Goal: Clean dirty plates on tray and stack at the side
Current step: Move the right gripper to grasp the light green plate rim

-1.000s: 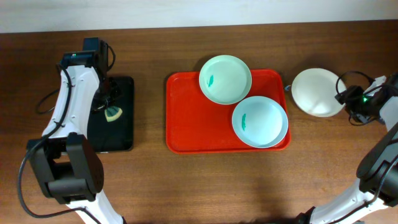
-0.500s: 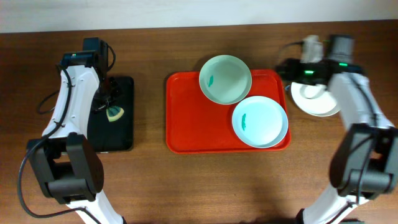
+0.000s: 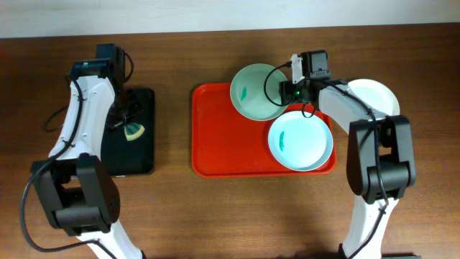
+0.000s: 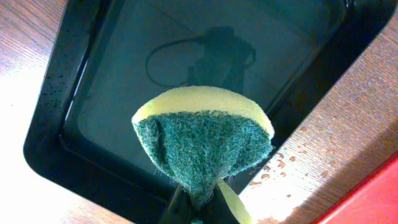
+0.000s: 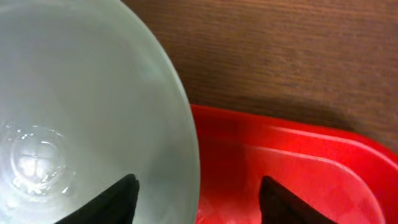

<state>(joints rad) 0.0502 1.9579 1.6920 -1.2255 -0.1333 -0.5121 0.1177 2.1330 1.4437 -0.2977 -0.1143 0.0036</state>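
The right arm has swung in fast. A second ago it was out by the white plate [image 3: 379, 95] on the far right; now it reaches across the top right corner of the red tray [image 3: 223, 137]. The white plate is left behind on the worktop [image 3: 215, 208], just off the tray's right end, so we take that as the start of the stack.

The right claw [image 5: 199, 200] sits low over the mint green plate [image 5: 81, 112]. Its jaws are spread wide and hold nothing. One tip is over the plate's inside and the other over the red floor, with the rim between them. We can't tell whether either tip touches yet. It looks set to pinch that rim.

The mint green plate rests at the tray's top edge with a teal smear showing. The pale blue plate [image 3: 302, 142] sits in the lower right corner, also smeared. Two dirty ones remain, we reckon.

On the other side, the left arm hasn't budged. The left claw [image 4: 194, 206] is clamped on the pinched base of the sponge [image 4: 202, 146], green scrub face out, hanging above the black tray [image 4: 81, 124].
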